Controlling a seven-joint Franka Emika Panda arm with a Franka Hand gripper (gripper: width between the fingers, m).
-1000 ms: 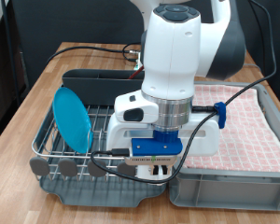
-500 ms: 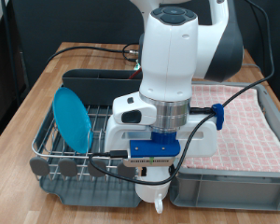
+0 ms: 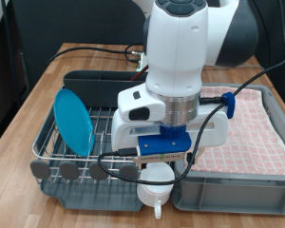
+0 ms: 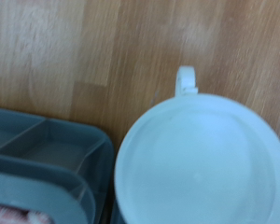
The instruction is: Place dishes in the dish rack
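Observation:
My gripper [image 3: 154,180] hangs in front of the dish rack [image 3: 47,142] and is open above the white mug [image 3: 152,196], which is just under the hand. In the wrist view the mug [image 4: 201,163] fills the lower right of the frame, open side up, its handle [image 4: 185,79] over the wooden table; the fingers do not show there. The light-blue plate [image 3: 73,121] stands upright in the rack's wire grid at the exterior view's left. The wooden spoon is out of view.
The grey crate lined with pink-checked cloth [image 3: 247,128] stands at the exterior view's right, beside the rack. A black cable [image 3: 85,52] runs behind the rack. A grey plastic corner [image 4: 47,159] shows beside the mug in the wrist view.
The arm has risen and the gripper has opened, letting go of the mug under the hand.

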